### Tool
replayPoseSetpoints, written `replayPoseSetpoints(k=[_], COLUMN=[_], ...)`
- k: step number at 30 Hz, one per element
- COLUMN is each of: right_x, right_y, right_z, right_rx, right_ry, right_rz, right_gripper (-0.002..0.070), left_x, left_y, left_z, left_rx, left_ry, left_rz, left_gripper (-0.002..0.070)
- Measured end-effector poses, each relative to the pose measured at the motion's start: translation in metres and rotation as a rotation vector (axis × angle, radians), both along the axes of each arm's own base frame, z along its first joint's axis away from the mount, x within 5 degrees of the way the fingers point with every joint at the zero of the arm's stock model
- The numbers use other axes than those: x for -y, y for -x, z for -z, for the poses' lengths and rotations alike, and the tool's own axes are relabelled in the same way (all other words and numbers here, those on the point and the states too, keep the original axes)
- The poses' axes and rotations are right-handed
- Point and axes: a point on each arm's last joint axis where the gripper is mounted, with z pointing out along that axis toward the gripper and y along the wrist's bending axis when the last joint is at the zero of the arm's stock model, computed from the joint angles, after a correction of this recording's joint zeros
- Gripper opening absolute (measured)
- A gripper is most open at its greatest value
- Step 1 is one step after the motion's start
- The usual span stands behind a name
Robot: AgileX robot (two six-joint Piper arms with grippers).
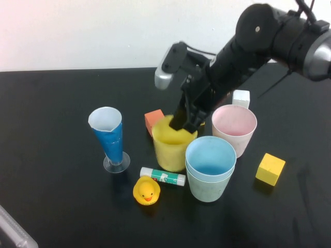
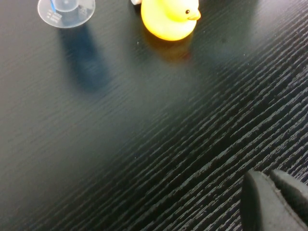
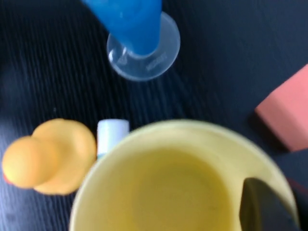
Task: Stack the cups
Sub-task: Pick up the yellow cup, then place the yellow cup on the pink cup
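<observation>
The yellow cup [image 1: 170, 147] stands upright mid-table. My right gripper [image 1: 186, 121] is shut on its far rim, with one finger [image 3: 262, 207] against the inside of the cup's wall [image 3: 159, 192]; the outer finger is hidden. To the right stands the pink cup [image 1: 234, 126], upright and empty. In front of it the light blue cup [image 1: 210, 155] sits nested inside the green cup [image 1: 208, 188]. My left gripper [image 2: 276, 202] is shut and holds nothing, low over bare table near the front left.
A tall blue cone glass [image 1: 108, 137] stands left of the yellow cup. A rubber duck [image 1: 147, 190] and a glue stick [image 1: 163, 176] lie in front. An orange block [image 1: 153, 120] and a white cube [image 1: 241, 97] sit behind, a yellow cube [image 1: 270, 169] at right.
</observation>
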Motion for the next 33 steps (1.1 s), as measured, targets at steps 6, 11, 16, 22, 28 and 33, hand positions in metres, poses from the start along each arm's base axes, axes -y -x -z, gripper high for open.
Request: replayPoseSetpoints(k=[6, 11, 16, 22, 28, 33], right_x=[-0.003, -0.001, 0.012, 0.046, 0.057, 0.055], right_y=[-0.003, 0.003, 0.010, 0.027, 0.035, 0.030], right_z=[-0.039, -0.079, -0.113, -0.157, -0.148, -0.104], right_rx=[0.057, 0.083, 0.164, 0.317, 0.283, 0.165], right_ry=[-0.054, -0.081, -0.050, 0.070, 0.139, 0.233], right_rz=[0.016, -0.006, 0.072, 0.262, 0.308, 0.290], right_gripper=[0.0030, 0.0029, 0.0029, 0.0029, 0.0029, 0.0029], left_x=[0.000, 0.000, 0.000, 0.000, 0.000, 0.000], left_y=[0.000, 0.000, 0.000, 0.000, 0.000, 0.000], left_z=[0.000, 0.000, 0.000, 0.000, 0.000, 0.000], left_rx=[-0.002, -0.002, -0.003, -0.003, -0.003, -0.003], left_ry=[-0.001, -0.001, -0.002, -0.002, -0.002, -0.002], left_rz=[0.000, 0.000, 0.001, 0.001, 0.001, 0.001], left_gripper=[0.0001, 0.0001, 0.0001, 0.0001, 0.0001, 0.0001])
